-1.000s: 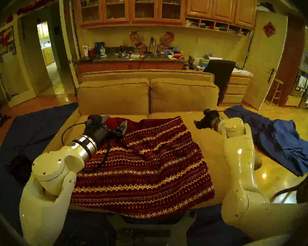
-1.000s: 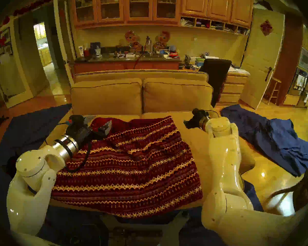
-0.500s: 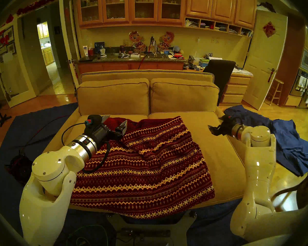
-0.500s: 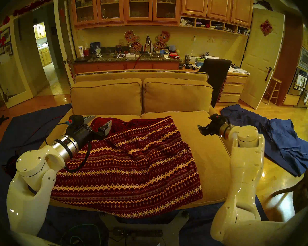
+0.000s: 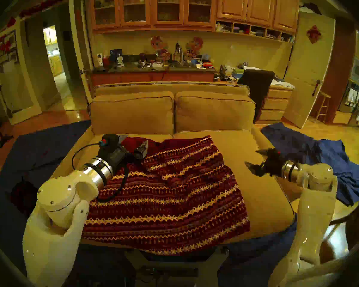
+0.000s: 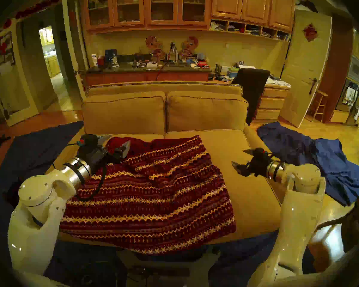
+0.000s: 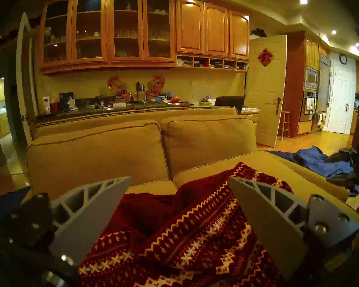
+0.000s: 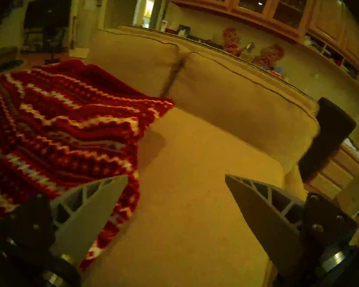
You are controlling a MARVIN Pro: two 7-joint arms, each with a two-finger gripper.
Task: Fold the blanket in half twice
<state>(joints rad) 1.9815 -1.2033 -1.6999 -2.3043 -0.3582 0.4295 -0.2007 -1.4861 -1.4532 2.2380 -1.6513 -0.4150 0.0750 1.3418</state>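
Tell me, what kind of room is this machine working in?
Most likely a lived-in family home, an open sitting area beside a kitchen. A tan sofa holds a patterned red blanket, wooden cabinets hang above a cluttered counter, and a blue cloth lies on the wood floor.

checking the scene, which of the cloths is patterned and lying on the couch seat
The blanket: dark red with cream zigzag and cross bands, spread on the couch. The blue cloth is plain and lies on the floor.
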